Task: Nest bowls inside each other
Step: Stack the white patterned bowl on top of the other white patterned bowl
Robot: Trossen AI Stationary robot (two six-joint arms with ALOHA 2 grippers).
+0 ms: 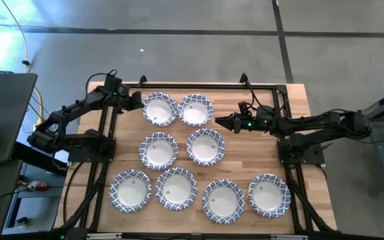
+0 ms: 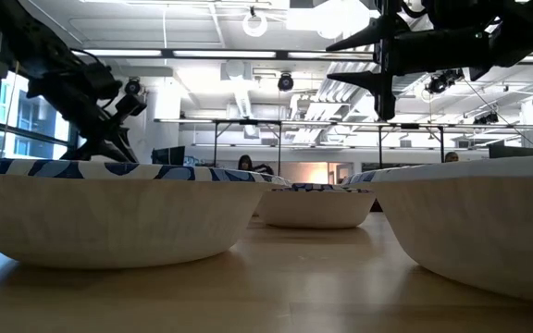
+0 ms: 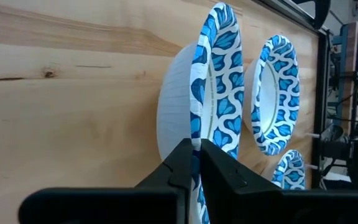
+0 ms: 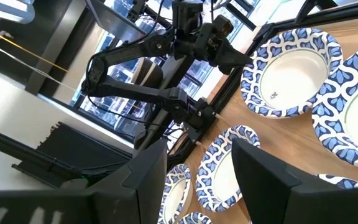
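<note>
Bowls (image 1: pixel 206 146) (eight visible) lie singly; left hand (image 3: pixel 197 163) pinches one's rim (image 3: pixel 219 93), right hand (image 4: pixel 197 163) spread above.

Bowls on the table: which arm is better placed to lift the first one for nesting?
Left. The left gripper is already shut on the rim of the back-left bowl. The right gripper is open, beside the next bowl, holding nothing.

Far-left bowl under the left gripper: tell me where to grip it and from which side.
Grip the patterned rim of the far-left bowl at its outer left edge, coming in from the left. The rim flares out thin and flat, and the left gripper already pinches it there in the wrist view; the neighbouring bowl crowds its right side.
</note>
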